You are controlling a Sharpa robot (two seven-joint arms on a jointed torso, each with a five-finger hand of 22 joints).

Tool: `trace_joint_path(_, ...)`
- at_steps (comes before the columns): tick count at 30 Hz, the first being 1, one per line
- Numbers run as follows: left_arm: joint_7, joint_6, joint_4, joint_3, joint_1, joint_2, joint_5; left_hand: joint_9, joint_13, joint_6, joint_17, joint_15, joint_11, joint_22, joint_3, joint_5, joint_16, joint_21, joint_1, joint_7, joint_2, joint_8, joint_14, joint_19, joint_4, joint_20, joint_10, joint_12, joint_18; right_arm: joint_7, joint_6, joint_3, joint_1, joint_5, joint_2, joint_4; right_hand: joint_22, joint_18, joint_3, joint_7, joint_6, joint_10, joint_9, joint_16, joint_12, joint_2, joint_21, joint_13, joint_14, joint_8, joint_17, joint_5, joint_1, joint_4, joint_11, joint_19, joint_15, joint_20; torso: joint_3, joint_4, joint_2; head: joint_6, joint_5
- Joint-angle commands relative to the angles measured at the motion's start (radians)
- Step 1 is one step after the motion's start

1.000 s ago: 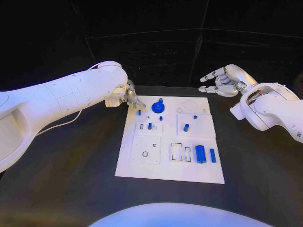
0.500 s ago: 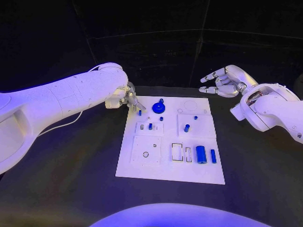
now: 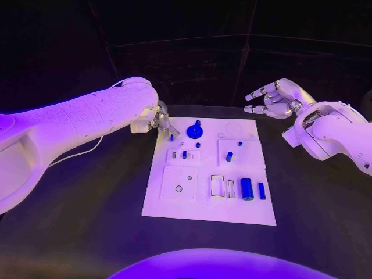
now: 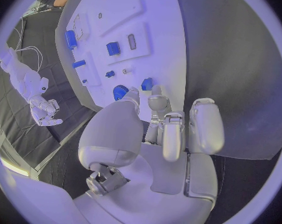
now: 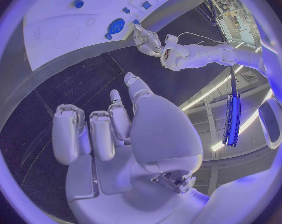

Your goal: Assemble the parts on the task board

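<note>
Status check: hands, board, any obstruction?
Left hand fingers at small blue part, grip unclear. Right hand empty, off board. Task board flat, parts scattered. No obstruction seen.

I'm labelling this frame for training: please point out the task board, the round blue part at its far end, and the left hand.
task board (image 3: 190,212): head view, bare near-left area.
round blue part (image 3: 195,132): head view, disc middle.
left hand (image 3: 163,121): head view, middle of hand.

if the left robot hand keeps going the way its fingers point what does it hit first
Most likely the small blue peg standing at the far left corner of the white task board. The left robot hand has its fingertips right at that peg; whether they already touch it is unclear.
</note>
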Motion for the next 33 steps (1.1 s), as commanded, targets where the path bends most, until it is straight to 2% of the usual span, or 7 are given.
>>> trace_joint_path(1, 0.018, 0.011, -0.003, 0.000, 0.000, 0.003, 0.002, -0.002, -0.001, 0.005, 0.263, 0.008, 0.000, 0.000, -0.001, -0.002, 0.003, 0.003, 0.015, 0.001, 0.002, -0.005, 0.102, 0.002, -0.008, 0.005, 0.003, -0.001, 0.002, 0.007, 0.005, 0.001, 0.002, 0.002, 0.001, 0.001, 0.000, 0.001, -0.003, 0.000, 0.004, -0.005, 0.000, -0.004, -0.003, 0.007, -0.007, 0.053, 0.071, 0.000, 0.115, 0.007, -0.003, 0.001, -0.001, -0.008, -0.002, 0.001, 0.0003, -0.0006, 0.000, -0.001, 0.000)
trace_joint_path(18, 0.018, 0.017, -0.006, -0.001, -0.002, 0.009, 0.003, -0.013, -0.005, 0.010, 0.263, 0.009, 0.000, 0.000, 0.002, -0.002, 0.003, 0.002, 0.042, 0.001, 0.022, -0.010, 0.102, 0.002, -0.024, 0.005, 0.001, -0.002, 0.002, 0.006, 0.006, 0.001, 0.002, 0.002, 0.003, 0.000, 0.001, 0.001, -0.002, 0.000, 0.005, -0.004, 0.000, -0.004, -0.002, 0.009, -0.006, 0.054, 0.071, 0.001, 0.115, 0.008, 0.000, -0.001, -0.001, -0.008, -0.002, 0.000, 0.0001, 0.0000, 0.000, -0.003, -0.001)
trace_joint_path(26, 0.015, 0.021, -0.005, -0.002, -0.003, 0.011, 0.003, -0.021, -0.007, 0.013, 0.263, 0.008, 0.000, 0.000, 0.020, -0.002, 0.003, 0.001, 0.079, 0.001, 0.044, -0.013, 0.102, 0.001, -0.048, 0.005, 0.000, -0.003, 0.002, 0.006, 0.006, 0.001, 0.002, 0.002, 0.004, 0.000, 0.001, 0.001, -0.002, 0.000, 0.005, -0.004, 0.000, -0.004, -0.002, 0.009, -0.006, 0.054, 0.071, 0.001, 0.115, 0.008, 0.000, -0.001, -0.001, -0.008, -0.002, 0.000, -0.0001, -0.0007, 0.000, -0.004, -0.001)
trace_joint_path(30, 0.018, 0.019, -0.002, -0.002, -0.003, 0.011, 0.003, -0.026, -0.008, 0.013, 0.263, 0.006, -0.004, 0.001, 0.044, -0.002, 0.003, 0.000, 0.119, -0.003, 0.063, -0.016, 0.102, 0.002, -0.076, 0.004, 0.000, -0.004, 0.003, 0.006, 0.006, 0.001, 0.002, 0.002, 0.004, 0.000, 0.001, 0.001, -0.002, 0.000, 0.005, -0.004, 0.000, -0.004, -0.002, 0.009, -0.006, 0.054, 0.071, 0.001, 0.115, 0.008, 0.000, -0.001, -0.001, -0.008, -0.002, 0.000, 0.0001, -0.0007, 0.000, -0.006, -0.002)
trace_joint_path(33, 0.023, 0.014, 0.000, -0.002, -0.003, 0.011, 0.009, -0.033, -0.011, 0.008, 0.263, 0.001, -0.011, 0.001, 0.092, 0.000, 0.003, 0.000, 0.184, -0.011, 0.091, -0.023, 0.102, 0.001, -0.117, 0.001, -0.004, -0.008, 0.003, 0.006, 0.006, 0.001, 0.002, 0.002, 0.004, 0.000, 0.001, 0.001, -0.002, 0.000, 0.005, -0.004, 0.000, -0.004, -0.001, 0.009, -0.006, 0.055, 0.071, 0.001, 0.115, 0.008, 0.000, -0.001, -0.001, -0.008, -0.002, 0.000, 0.0000, 0.0000, 0.001, -0.008, -0.003)
